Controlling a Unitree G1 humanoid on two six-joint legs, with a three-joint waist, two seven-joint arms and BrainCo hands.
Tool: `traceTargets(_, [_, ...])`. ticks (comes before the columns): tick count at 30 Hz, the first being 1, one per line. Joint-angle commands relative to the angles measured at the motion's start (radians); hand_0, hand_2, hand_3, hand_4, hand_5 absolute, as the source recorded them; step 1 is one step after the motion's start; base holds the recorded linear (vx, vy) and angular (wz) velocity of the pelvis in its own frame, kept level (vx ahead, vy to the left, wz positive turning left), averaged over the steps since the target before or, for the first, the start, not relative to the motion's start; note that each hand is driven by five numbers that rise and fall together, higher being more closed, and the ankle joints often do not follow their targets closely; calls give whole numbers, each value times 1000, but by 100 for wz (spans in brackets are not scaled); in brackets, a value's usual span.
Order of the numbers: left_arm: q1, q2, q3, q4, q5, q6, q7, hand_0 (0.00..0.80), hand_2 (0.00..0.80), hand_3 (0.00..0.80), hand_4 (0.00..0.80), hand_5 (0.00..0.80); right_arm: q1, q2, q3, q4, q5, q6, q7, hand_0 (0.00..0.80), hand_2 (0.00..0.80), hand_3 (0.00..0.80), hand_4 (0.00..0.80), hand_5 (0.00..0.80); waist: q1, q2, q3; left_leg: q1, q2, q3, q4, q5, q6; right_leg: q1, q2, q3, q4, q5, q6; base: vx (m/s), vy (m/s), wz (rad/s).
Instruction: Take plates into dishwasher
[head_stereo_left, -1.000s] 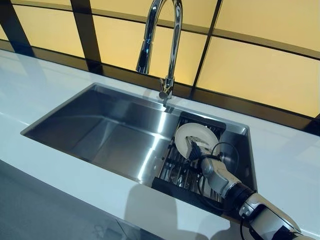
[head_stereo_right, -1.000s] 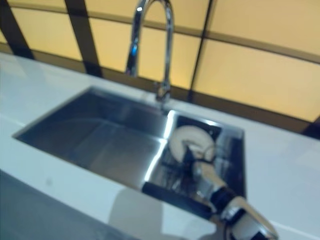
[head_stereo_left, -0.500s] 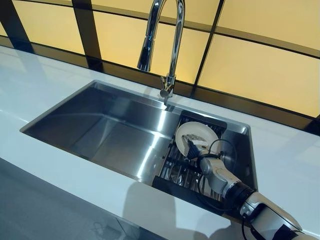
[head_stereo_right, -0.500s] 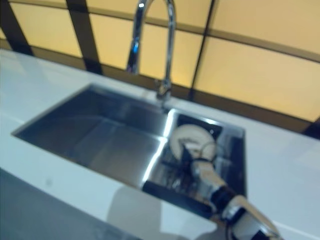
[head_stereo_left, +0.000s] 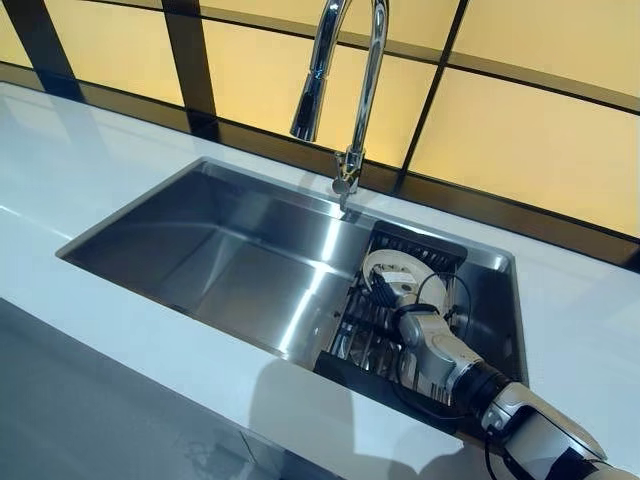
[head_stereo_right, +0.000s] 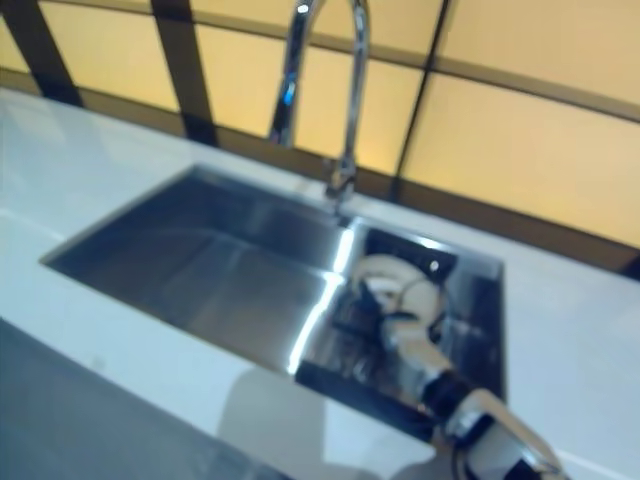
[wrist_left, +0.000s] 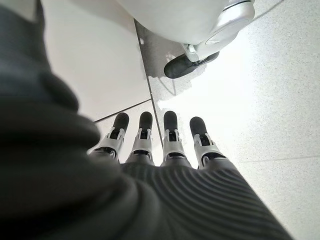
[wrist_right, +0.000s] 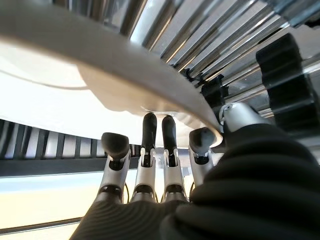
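A white plate (head_stereo_left: 398, 267) stands in the black dish rack (head_stereo_left: 424, 244) at the right end of the steel sink (head_stereo_left: 230, 255). My right hand (head_stereo_left: 388, 290) reaches down into the rack from the front and sits against the plate. In the right wrist view the plate's rim (wrist_right: 150, 75) lies between the fingers (wrist_right: 150, 165) underneath and the thumb (wrist_right: 237, 116) pressed on its edge. My left hand (wrist_left: 165, 145) hangs with straight fingers over the tiled floor and holds nothing.
A tall chrome tap (head_stereo_left: 352, 90) rises behind the sink, just left of the rack. The white countertop (head_stereo_left: 70, 190) runs all round the sink. Yellow wall panels with dark strips (head_stereo_left: 520, 130) stand behind. The rack's metal bars (wrist_right: 210, 35) lie close past the plate.
The camera has shifted, moving the whole scene rightward. The plate now shows less of its face, and my right hand lies further in over it.
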Motion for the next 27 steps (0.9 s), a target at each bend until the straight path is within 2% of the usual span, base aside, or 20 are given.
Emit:
traceTargets(1, [-5, -9, -26, 6, 5, -11, -3, 0, 0, 0, 0, 0, -56, -120, 6, 34, -53, 24, -30, 800, 800, 800, 800, 800, -4, 12, -45, -8, -37, -10, 3, -45, 50, 14, -22, 8, 107, -78, 66, 19, 49, 0])
traceTargets(14, [24, -11, -2, 4, 19, -15, -14, 0, 0, 0, 0, 0, -4, -159, -40, -21, -73, -3, -23, 800, 800, 800, 800, 800, -25, 16, -83, 27, -42, 7, -23, -51, 62, 25, -34, 26, 103, -71, 86, 21, 45, 0])
traceTargets(27, [85, -8, 49, 13, 50, -25, -17, 0, 0, 0, 0, 0, 114, -268, -179, -152, -81, -98, -15, 800, 800, 800, 800, 800, -61, -3, -135, 75, -39, 34, -52, -63, 73, 41, -31, 59, 93, -59, 109, 21, 20, -6])
